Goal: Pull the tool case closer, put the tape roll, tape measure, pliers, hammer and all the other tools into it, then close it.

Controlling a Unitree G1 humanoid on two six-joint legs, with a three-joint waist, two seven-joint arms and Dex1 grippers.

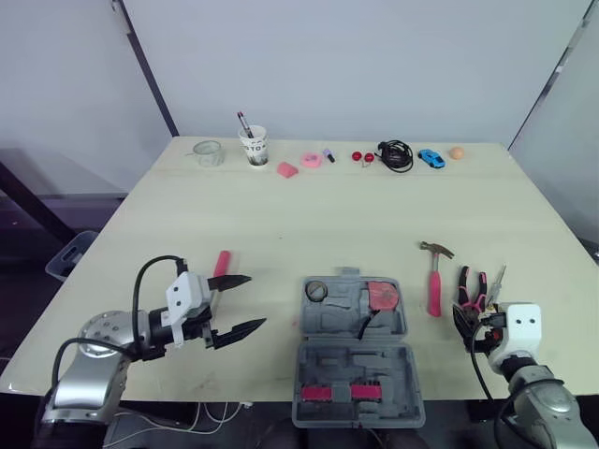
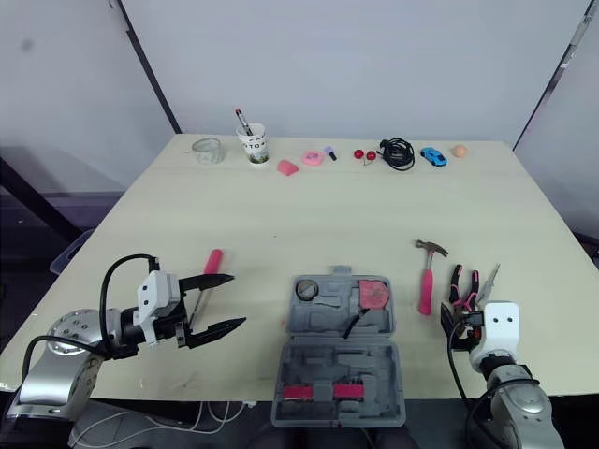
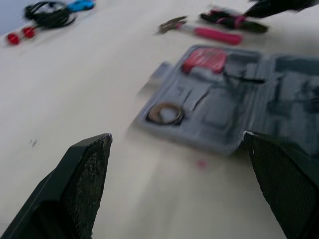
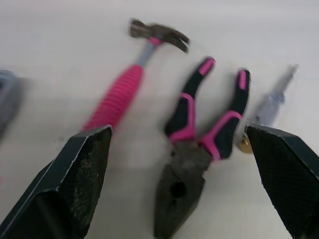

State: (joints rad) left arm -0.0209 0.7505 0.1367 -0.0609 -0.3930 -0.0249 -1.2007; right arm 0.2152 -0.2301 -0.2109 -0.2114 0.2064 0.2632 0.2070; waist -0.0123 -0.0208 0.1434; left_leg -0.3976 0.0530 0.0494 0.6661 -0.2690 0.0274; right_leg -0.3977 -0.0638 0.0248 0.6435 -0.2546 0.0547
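1. Right gripper (image 4: 178,132) at the near right edge of the worktop (image 1: 281,215), fingers spread, empty. Left gripper (image 1: 255,301) also spread (other side of the open tool case (image 1: 356,360)).
2. Pliers (image 4: 192,154) just ahead of the right fingers: head toward them, handles pointing away, long axis along the reach. Right arm nearer.
3. Hammer (image 1: 434,281) beside, roughly parallel.

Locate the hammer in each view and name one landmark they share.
Left eye: hammer right of the case.
Right eye: hammer right of the case, left of the pliers.
Left wrist: hammer beyond the case, beside the pliers.
Right wrist: hammer between the case's edge and the pliers.
Landmark: the pliers lying alongside it.
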